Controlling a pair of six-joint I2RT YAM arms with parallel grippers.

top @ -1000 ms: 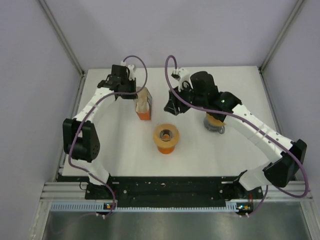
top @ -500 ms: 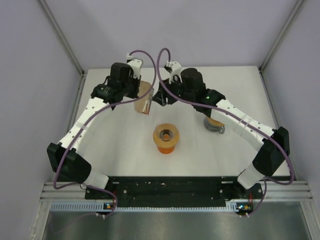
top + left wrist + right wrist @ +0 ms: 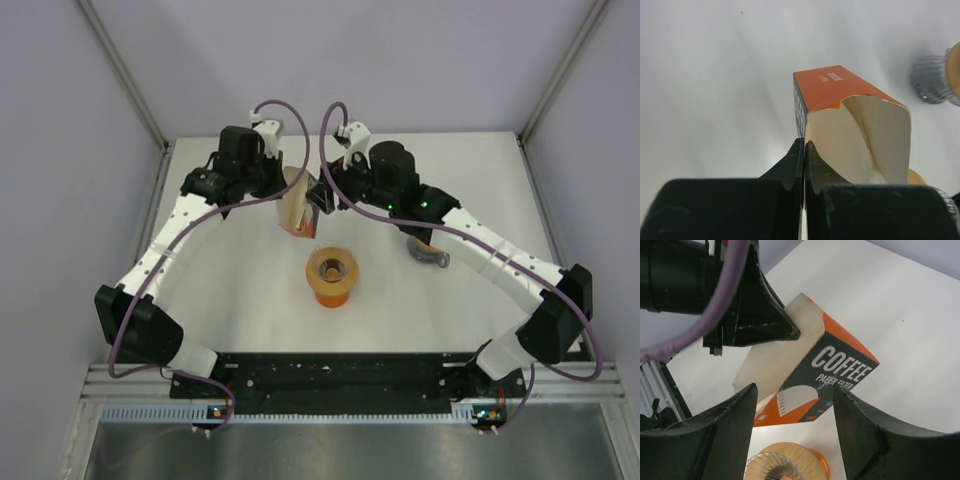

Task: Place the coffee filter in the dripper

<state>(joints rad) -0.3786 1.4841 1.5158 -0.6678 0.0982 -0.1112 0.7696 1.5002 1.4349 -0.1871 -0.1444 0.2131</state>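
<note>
The orange dripper (image 3: 332, 272) with a tan ring rim stands at the table's middle; it also shows low in the right wrist view (image 3: 810, 456). My left gripper (image 3: 288, 192) is shut on one wall of the orange coffee filter carton (image 3: 296, 212) and holds it tilted above the table, behind the dripper. The left wrist view shows that gripper (image 3: 804, 146) pinching the carton (image 3: 830, 87), with cream paper (image 3: 855, 140) in its open end. My right gripper (image 3: 322, 198) is open, its jaws either side of the carton (image 3: 840, 365) without touching it. No loose white filter cone shows.
A grey ribbed object with a tan top (image 3: 430, 248) sits to the right of the dripper, under the right arm, and shows in the left wrist view (image 3: 930, 80). Metal frame rails (image 3: 150, 200) run along the table's sides.
My left gripper has lifted the carton off the table and tilted it. My right gripper has moved left, up to the carton.
</note>
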